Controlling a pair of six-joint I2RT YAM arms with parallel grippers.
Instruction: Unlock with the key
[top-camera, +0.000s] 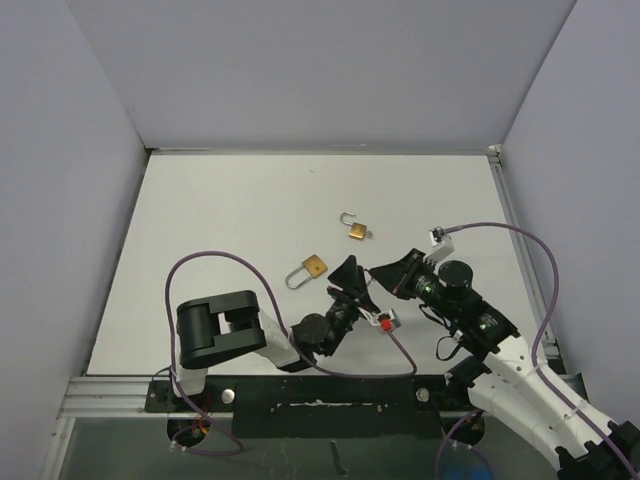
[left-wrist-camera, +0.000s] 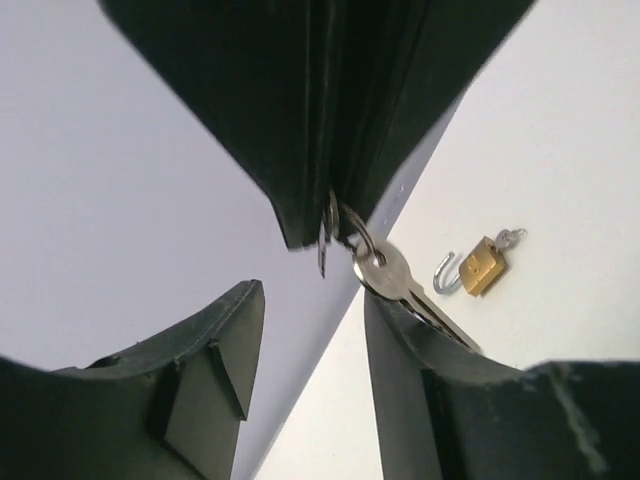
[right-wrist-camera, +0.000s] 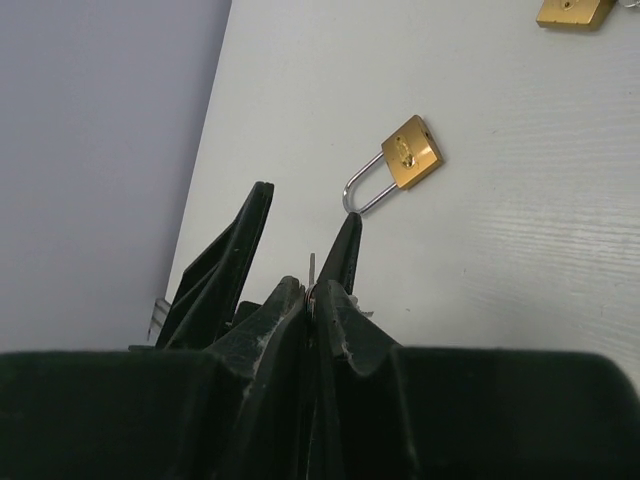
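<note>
The right end effector (right-wrist-camera: 310, 300) is pinched shut on the ring of the key (left-wrist-camera: 395, 275), at the mouth of the left end effector (left-wrist-camera: 312, 295), whose fingers stand apart and empty. On the tabletop (top-camera: 220, 220), a closed padlock (top-camera: 313, 267) lies just to their left. An open-shackled padlock (top-camera: 356, 230) lies farther back.

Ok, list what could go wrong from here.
1. The right gripper seems to pinch only the ring, so the keys dangle and may swing or slip out.
2. A dangling key will be hard to aim at the shut padlock.
3. The open left gripper sits right beside the keys and could snag them as the arms part.
</note>
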